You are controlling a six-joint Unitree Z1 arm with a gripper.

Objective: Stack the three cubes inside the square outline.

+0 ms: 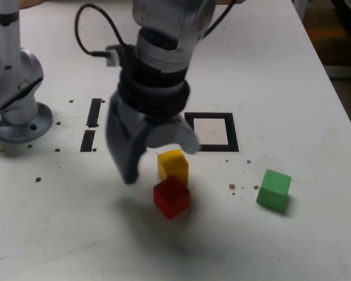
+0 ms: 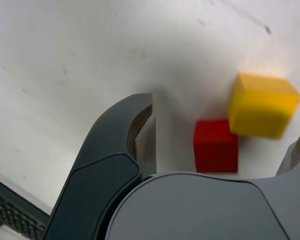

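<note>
A yellow cube sits on the white table, right behind a red cube and touching it or nearly so. In the wrist view the yellow cube is blurred and overlaps a corner of the red cube. My gripper hangs open just above the pair. One dark finger is down on the exterior view's left of them. The gripper holds nothing. A green cube lies alone toward the exterior view's right. The square outline lies behind the cubes with nothing inside it.
The arm's grey base stands at the exterior view's left, with two short black strips beside it. Small dark specks dot the table. The table's edge runs down the exterior view's right. A keyboard corner shows in the wrist view.
</note>
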